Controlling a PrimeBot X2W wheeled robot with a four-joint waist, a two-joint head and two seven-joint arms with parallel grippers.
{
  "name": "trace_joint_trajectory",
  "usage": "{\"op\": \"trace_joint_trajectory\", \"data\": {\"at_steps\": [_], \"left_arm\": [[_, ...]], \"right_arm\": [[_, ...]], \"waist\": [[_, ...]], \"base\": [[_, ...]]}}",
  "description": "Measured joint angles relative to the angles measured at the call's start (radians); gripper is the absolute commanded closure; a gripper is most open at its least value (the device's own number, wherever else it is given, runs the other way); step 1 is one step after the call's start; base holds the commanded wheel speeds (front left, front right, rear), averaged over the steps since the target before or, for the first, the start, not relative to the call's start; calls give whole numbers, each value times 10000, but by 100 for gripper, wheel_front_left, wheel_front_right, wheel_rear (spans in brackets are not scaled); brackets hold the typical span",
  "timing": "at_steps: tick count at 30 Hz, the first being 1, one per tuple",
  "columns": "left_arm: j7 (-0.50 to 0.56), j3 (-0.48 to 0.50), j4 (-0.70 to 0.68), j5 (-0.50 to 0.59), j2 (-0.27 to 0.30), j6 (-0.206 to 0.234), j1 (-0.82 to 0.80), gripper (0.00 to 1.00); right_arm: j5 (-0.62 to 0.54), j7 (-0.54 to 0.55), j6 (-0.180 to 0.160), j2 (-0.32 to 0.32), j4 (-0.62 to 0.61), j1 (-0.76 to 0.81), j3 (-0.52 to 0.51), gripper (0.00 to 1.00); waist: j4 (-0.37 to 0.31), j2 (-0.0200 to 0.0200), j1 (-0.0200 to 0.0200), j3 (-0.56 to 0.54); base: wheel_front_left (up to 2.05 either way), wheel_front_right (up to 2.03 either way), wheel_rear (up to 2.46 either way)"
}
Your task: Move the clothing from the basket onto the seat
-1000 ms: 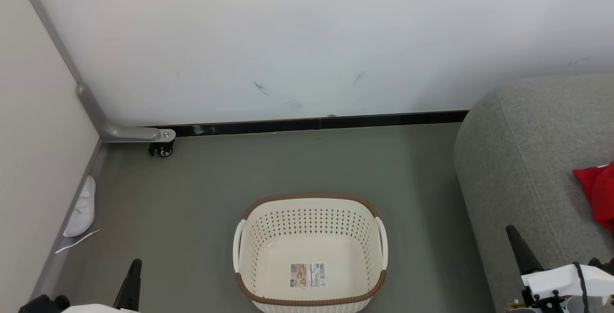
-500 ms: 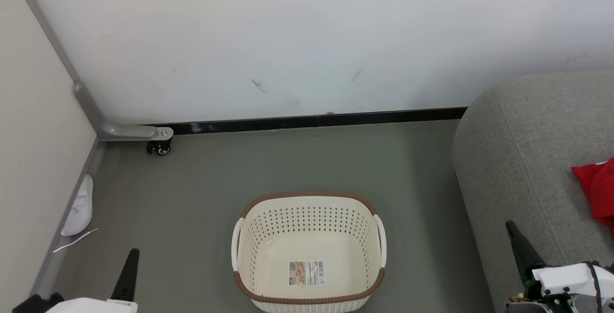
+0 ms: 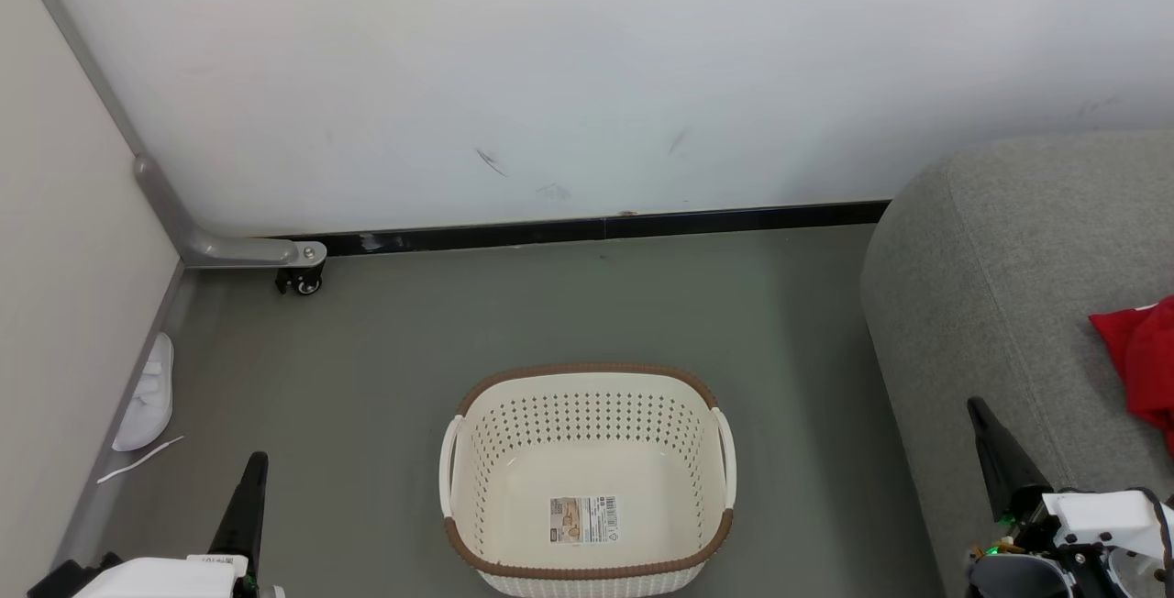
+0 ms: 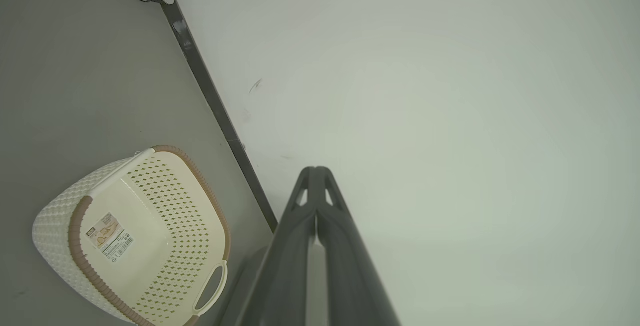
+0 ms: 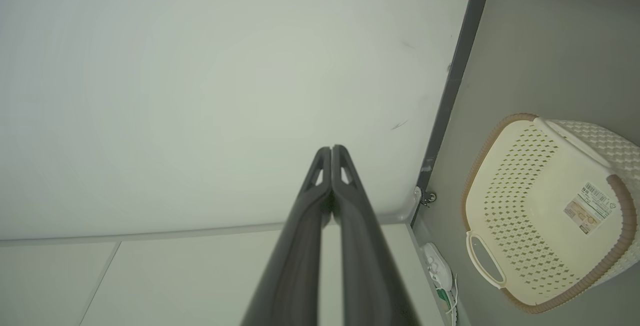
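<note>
Head view: left tool (image 3: pixel 260 459), right tool (image 3: pixel 975 405) closed, raised slightly; clothing (image 3: pixel 1142 364) apparently on seat (image 3: pixel 991 286).

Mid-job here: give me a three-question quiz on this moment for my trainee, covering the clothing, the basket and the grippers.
1. Where does the red clothing lie? A in the basket; B on the seat; C in the left gripper.
2. True or false: the left gripper and the right gripper are open.
3. Fill in: the basket's bottom shows a paper ____.
Key: 1 B. 2 False, both are shut. 3 label.
</note>
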Motion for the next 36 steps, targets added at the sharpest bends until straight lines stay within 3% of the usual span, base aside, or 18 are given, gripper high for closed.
{"op": "trace_joint_trajectory", "data": {"at_steps": [6,36], "left_arm": [[173,240,100,-543,-123,-174,-55,100],[249,278,245,-573,-157,-253,-202,100]], "right_arm": [[867,159,0,-10,-46,-1,0,100],[871,188,0,-12,-203,1,63,100]], "waist": [[-20,0,0,14],[-18,0,-2,16]], "base": [[0,0,0],[0,0,0]]}}
